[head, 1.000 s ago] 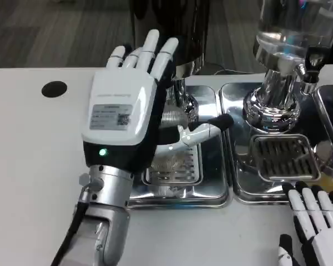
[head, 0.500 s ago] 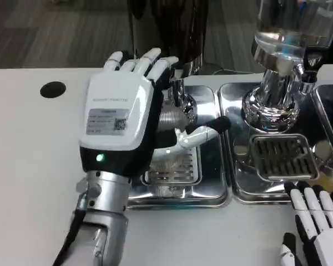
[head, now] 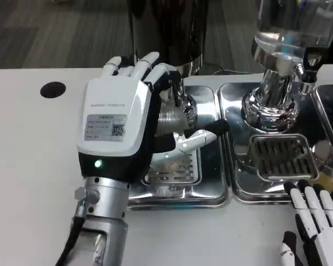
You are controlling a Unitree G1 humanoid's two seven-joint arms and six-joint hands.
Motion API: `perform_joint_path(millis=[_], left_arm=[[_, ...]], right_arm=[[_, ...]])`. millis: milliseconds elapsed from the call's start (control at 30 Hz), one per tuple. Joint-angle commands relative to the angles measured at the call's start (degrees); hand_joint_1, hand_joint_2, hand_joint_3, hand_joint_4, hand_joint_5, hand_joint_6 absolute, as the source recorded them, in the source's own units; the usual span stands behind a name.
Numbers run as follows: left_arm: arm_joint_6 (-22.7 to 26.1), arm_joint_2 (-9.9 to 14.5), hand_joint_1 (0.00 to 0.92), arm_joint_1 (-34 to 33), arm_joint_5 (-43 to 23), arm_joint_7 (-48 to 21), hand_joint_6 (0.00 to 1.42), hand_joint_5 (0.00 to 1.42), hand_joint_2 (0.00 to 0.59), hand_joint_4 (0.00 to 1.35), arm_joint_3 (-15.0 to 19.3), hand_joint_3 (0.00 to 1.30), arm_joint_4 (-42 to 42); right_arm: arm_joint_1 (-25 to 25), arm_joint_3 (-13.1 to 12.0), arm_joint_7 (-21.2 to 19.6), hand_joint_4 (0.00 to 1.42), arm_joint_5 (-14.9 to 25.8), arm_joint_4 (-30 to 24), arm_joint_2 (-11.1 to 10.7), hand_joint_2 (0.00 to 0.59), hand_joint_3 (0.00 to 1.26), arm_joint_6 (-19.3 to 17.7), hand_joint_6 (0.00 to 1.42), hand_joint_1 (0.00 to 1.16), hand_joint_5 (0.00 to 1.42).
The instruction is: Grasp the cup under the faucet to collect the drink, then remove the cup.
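Left hand at tap above cup on drip tray.
Left hand (head: 119, 119) curls its fingers at the tap above the cup (head: 172, 119); right hand (head: 316, 224) rests spread, holding nothing, near the tray (head: 211, 191).

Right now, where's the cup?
Head view, centre-left: the cup stands on the left drip tray, mostly hidden behind the left robot hand, whose fingers curl at the tap above it.

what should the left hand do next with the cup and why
Probably pull the tap with the fingers to fill the cup. The left hand is at the tap above it, thumb curling across its front, but a firm grip isn't clear yet. The right hand rests apart.
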Motion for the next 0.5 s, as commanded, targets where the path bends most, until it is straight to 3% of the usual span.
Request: perform_joint_path(millis=[33, 500], left_arm=[[0.3, -0.1, 0.0, 2.3, -0.4, -0.1, 0.26, 0.51, 0.07, 0.33, -0.1, 0.51, 1.5], [-0.4, -0.2, 0.0, 4.4, -1.8, 2.6, 0.27, 0.51, 0.071, 0.31, 0.4, 0.52, 2.8]], right_arm=[[0.3, -0.3, -0.8, 0.0, 0.5, 0.5, -0.1, 0.564, 0.03, -0.4, 0.0, 0.0, 0.0], [0.3, 0.0, -0.6, 0.0, 0.6, 0.4, 0.2, 0.564, 0.04, -0.4, 0.0, 0.0, 0.0]])
